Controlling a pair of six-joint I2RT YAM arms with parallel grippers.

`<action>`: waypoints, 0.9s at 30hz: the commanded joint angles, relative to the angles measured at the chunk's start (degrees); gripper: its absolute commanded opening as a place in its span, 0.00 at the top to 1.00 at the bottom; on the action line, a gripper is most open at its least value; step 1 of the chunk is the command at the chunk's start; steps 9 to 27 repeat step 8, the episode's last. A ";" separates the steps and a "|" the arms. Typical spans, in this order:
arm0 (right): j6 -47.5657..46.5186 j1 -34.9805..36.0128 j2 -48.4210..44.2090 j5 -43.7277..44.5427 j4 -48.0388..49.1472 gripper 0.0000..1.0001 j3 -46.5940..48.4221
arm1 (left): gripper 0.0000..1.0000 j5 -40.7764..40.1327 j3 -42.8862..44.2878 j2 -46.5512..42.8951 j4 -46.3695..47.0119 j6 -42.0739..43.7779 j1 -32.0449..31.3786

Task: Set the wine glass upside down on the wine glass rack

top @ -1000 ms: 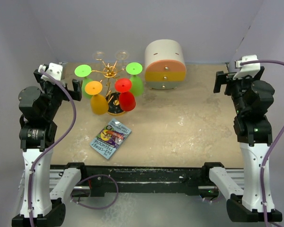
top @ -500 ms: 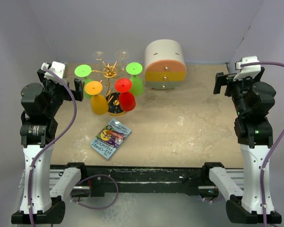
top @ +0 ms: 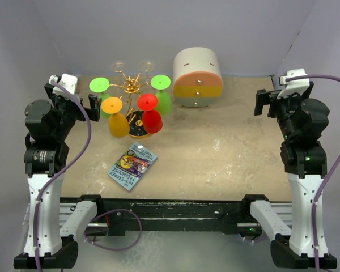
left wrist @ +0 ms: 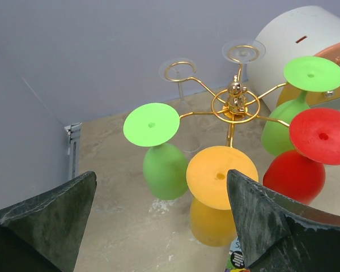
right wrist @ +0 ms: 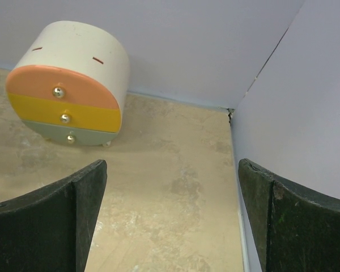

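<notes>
The gold wine glass rack (top: 130, 88) stands at the back left on its black base (top: 137, 129). Coloured wine glasses hang upside down from its loops: a green one (top: 100, 86), an orange one (top: 112, 106), a red one (top: 148, 102) and a second green one (top: 161, 83). Faint clear discs with stems sit on the two back loops (left wrist: 179, 71). My left gripper (top: 71, 98) is open and empty, left of the rack; its wrist view (left wrist: 161, 187) looks at the green and orange glasses (left wrist: 221, 175). My right gripper (top: 283, 96) is open and empty at the far right (right wrist: 172, 164).
A white-and-orange mini drawer box (top: 198, 76) stands at the back, right of the rack, and also shows in the right wrist view (right wrist: 68, 90). A blue book lies flat in front of the rack. Walls close in the back and both sides.
The left arm shifted slightly right and then held still. The right gripper edged slightly left. The glasses and rack have not moved.
</notes>
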 commanded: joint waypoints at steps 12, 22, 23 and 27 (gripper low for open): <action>-0.78 -0.43 -0.89 -2.16 0.92 0.00 0.74 | 0.01 0.35 1.69 -0.42 1.75 -0.55 0.43; -0.78 -0.43 -0.89 -2.16 0.92 0.00 0.74 | 0.01 0.35 1.69 -0.42 1.75 -0.55 0.43; -0.78 -0.43 -0.89 -2.16 0.92 0.00 0.74 | 0.01 0.35 1.69 -0.42 1.75 -0.55 0.43; -0.78 -0.43 -0.89 -2.16 0.92 0.00 0.74 | 0.01 0.35 1.69 -0.42 1.75 -0.55 0.43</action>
